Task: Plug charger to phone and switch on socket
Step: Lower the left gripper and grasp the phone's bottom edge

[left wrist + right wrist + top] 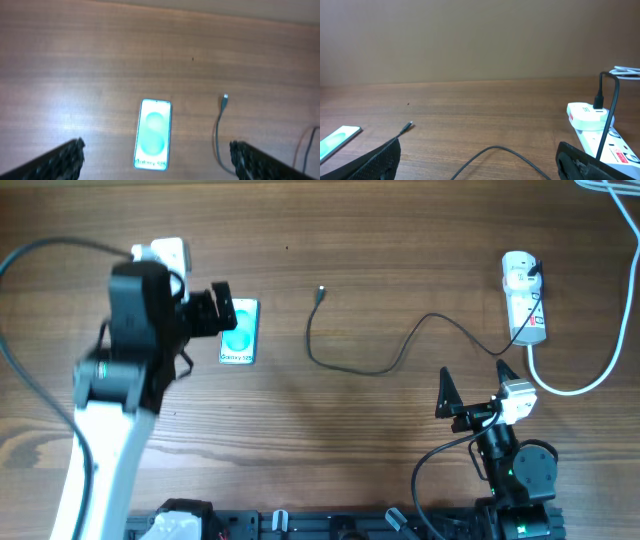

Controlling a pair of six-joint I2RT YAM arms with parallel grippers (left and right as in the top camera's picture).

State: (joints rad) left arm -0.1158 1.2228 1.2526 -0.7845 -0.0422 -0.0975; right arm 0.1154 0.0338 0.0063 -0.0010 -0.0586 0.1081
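The phone (pixel 239 332) lies flat on the wooden table, cyan-and-white screen up; it also shows in the left wrist view (pixel 154 134) and at the left edge of the right wrist view (pixel 337 140). My left gripper (pixel 222 308) is open, hovering just left of and above the phone, its fingers wide on either side. The charger cable (pixel 380 358) curves across the table; its metallic tip (pixel 321 292) lies free right of the phone, seen too in the left wrist view (pixel 225 99). The white socket (pixel 524 298) sits at the far right. My right gripper (pixel 472 390) is open and empty.
A thick white cord (pixel 600 370) loops from the socket along the right edge. A white adapter (pixel 598 102) is plugged into the socket. The arm bases stand at the table's front edge.
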